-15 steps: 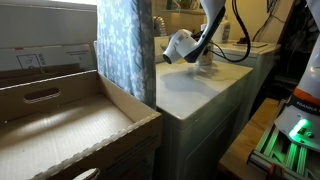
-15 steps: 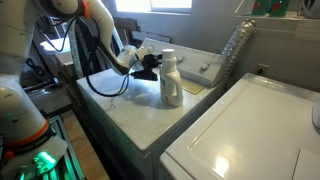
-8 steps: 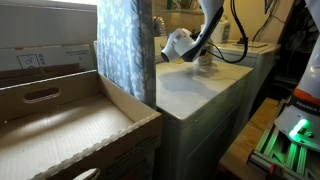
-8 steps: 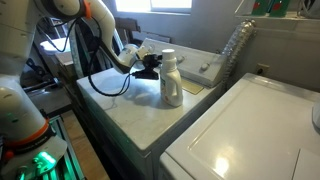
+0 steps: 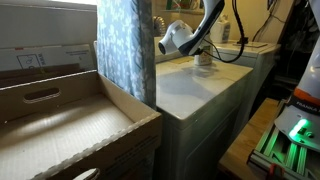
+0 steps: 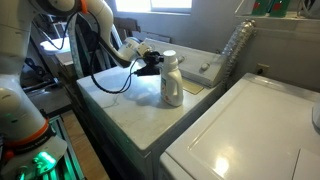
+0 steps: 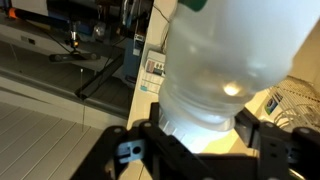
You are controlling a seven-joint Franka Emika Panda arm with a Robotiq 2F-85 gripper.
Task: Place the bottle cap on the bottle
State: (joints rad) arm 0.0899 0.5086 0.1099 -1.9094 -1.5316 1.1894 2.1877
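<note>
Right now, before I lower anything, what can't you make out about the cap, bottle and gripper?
1. Bottle cap: fine detail not distinguishable; the white cap shows on top of the bottle but is small in an exterior view and blurred in the wrist view.
2. Gripper: fingers apart, but details unclear; dark and tiny in an exterior view, and the bottle fills the wrist view.
</note>
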